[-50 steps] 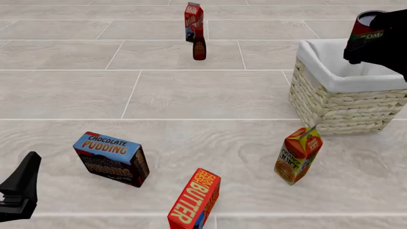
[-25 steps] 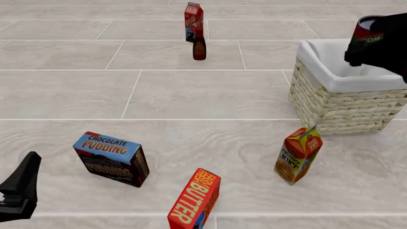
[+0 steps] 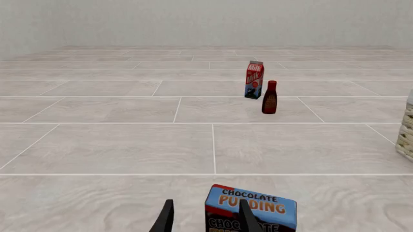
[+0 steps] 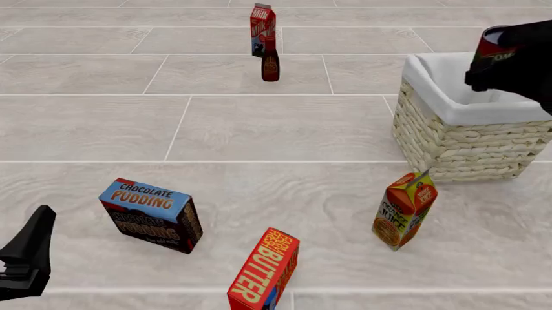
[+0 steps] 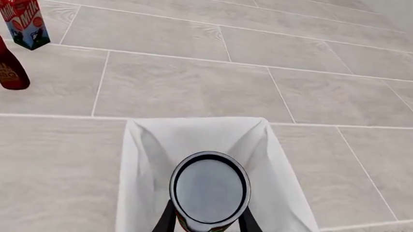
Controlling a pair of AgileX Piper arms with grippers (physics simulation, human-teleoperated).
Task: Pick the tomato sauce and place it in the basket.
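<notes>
— At upper right of the front view, what?
— Right gripper [image 4: 498, 59], black, closed on small cylindrical tomato sauce can [image 4: 492, 47] with dark grey lid and red label with green band. Held in the air over large squarish pale wicker basket [image 4: 466, 145] with white cloth lining. Seen from right wrist camera, round lid [image 5: 210, 189] between two fingers [image 5: 169, 218], white lining directly behind.
— And lower left?
— Left gripper [image 3: 205, 218], low near the tiled floor, fingers apart, holding nothing. Just beyond, blue chocolate pudding box [image 4: 152, 215].
— Elsewhere?
— Top centre: red milk carton [image 4: 262, 29], dark brown bottle [image 4: 270, 63] close in front of it. Lower middle: red butter box [image 4: 263, 271]. Right of it, orange juice carton [image 4: 404, 210], standing near the basket, not touching.
</notes>
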